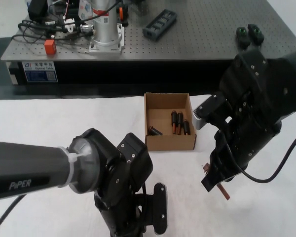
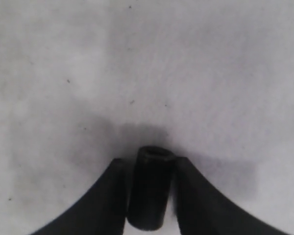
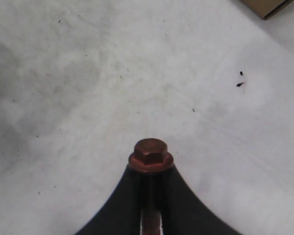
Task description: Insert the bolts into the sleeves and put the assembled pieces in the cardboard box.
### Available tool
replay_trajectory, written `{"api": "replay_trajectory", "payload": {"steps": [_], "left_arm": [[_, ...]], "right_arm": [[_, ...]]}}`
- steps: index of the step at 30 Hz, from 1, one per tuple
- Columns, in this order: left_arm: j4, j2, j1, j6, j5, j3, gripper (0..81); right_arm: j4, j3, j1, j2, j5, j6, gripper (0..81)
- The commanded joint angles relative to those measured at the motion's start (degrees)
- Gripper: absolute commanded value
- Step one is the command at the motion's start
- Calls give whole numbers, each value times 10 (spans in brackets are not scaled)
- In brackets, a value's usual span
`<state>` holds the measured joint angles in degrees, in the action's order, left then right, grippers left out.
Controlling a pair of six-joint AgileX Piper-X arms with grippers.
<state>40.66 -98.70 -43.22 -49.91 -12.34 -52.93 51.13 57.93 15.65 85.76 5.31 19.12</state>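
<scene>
Inside the tight pinch of the left gripper [image 2: 150, 165] sits one short black tube sleeve [image 2: 149, 193], the right gripper [image 3: 151, 169] squeezes one copper-coloured metal bolt [image 3: 150, 152], which may miss the sleeve's small hole if it tilts, and four finished pieces [image 1: 179, 123] lie in one brown cardboard box [image 1: 170, 142] beyond both grippers.

— What's on the perforated plate [image 1: 202, 34] beyond the surface's [image 1: 64, 123] far edge?
— Cables [image 1: 37, 25] and a metal post [image 1: 106, 24] toward its left edge, an orange block [image 1: 50, 46] at the front left corner, a black rack [image 1: 160, 23] midway, two black knobs [image 1: 243, 34] right.
</scene>
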Motion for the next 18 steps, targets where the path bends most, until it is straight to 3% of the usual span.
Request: {"api": "replay_trajectory", "payload": {"steps": [1, 4, 7, 10, 13, 16, 18], "left_arm": [[-5, -21, -1, -3, 21, 4, 151], [-3, -20, -1, 25, 62, -7, 5], [-5, -8, -1, 90, 113, -30, 7], [-47, 33, 6, 195, 111, -41, 7], [-119, 98, 29, 322, 32, -26, 7], [-228, 166, 47, 441, -82, 21, 7], [-295, 200, 47, 474, -127, 56, 7]], "right_arm": [[1, 2, -2, -6, 9, 2, 11], [1, 2, -2, -6, 9, 2, 11], [-4, -1, -2, -14, 45, -3, 11], [-52, -27, -2, -54, 105, -34, 11], [-153, -82, -2, -116, 156, -116, 11], [-335, -156, 8, -181, 236, -238, 11], [-464, -193, 23, -218, 239, -314, 11]]}}
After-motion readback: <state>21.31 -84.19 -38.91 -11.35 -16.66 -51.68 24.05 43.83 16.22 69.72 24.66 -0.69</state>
